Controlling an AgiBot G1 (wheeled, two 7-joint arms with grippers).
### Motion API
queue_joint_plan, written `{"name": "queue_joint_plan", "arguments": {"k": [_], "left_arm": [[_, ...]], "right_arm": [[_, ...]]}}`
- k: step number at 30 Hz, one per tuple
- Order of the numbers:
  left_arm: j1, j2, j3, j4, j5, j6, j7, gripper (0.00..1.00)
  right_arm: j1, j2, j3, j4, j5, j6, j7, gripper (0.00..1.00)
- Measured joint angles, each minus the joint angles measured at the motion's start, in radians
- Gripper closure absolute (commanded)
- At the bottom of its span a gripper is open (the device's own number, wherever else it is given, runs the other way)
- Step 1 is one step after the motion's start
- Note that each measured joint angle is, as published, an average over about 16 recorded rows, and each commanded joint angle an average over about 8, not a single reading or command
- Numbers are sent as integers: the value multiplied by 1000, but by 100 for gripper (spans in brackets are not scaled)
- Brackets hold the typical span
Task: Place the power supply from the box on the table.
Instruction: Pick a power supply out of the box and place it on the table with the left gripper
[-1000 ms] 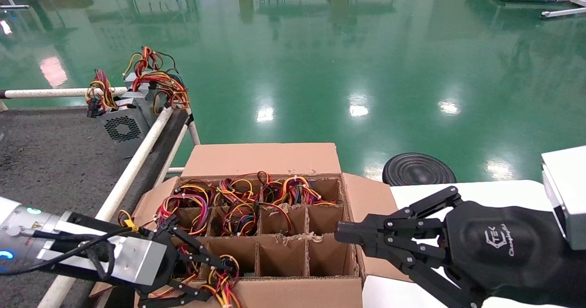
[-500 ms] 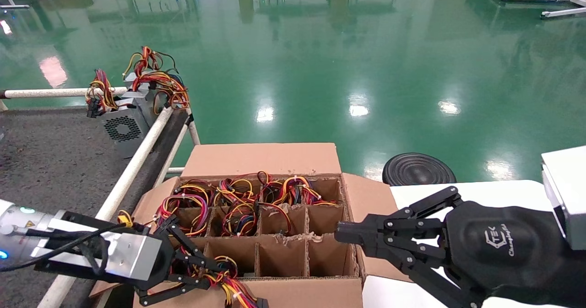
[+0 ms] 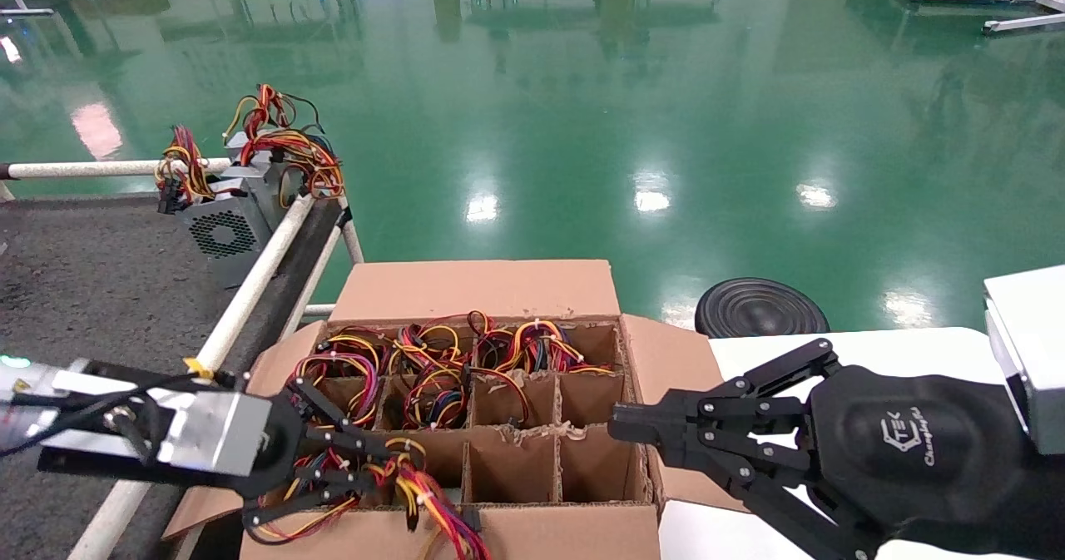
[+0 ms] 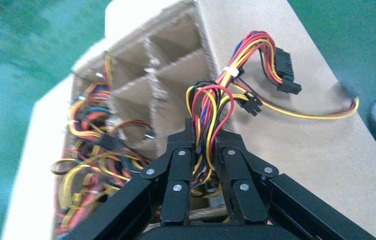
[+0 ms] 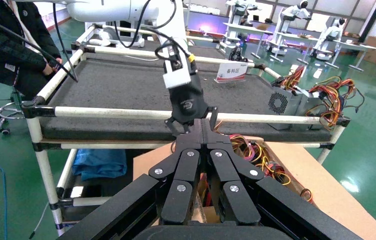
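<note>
The power supply (image 3: 399,481) shows only as a wire bundle clenched in the left gripper (image 3: 354,473) over the box's (image 3: 532,535) lower-left cell, the dark tabletop (image 3: 100,294) lying further left, while the right gripper (image 3: 620,427) sits closed and empty at lower right.

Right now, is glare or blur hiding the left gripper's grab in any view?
Head view: ceiling lights glare only on the green floor; the left gripper in the box is slightly motion-smeared. Left wrist view: its fingers pinching the power supply's wires are sharp, the box cells behind soft. Right wrist view: sharp; the right gripper blocks it.
</note>
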Motion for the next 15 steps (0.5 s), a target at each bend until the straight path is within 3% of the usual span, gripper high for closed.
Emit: {"name": "queue_joint_plan", "arguments": {"k": [15], "left_arm": [[-68, -22, -83, -31, -48, 14, 20, 100]], "right_arm": [[0, 0, 0, 0, 0, 0, 0, 100]]}}
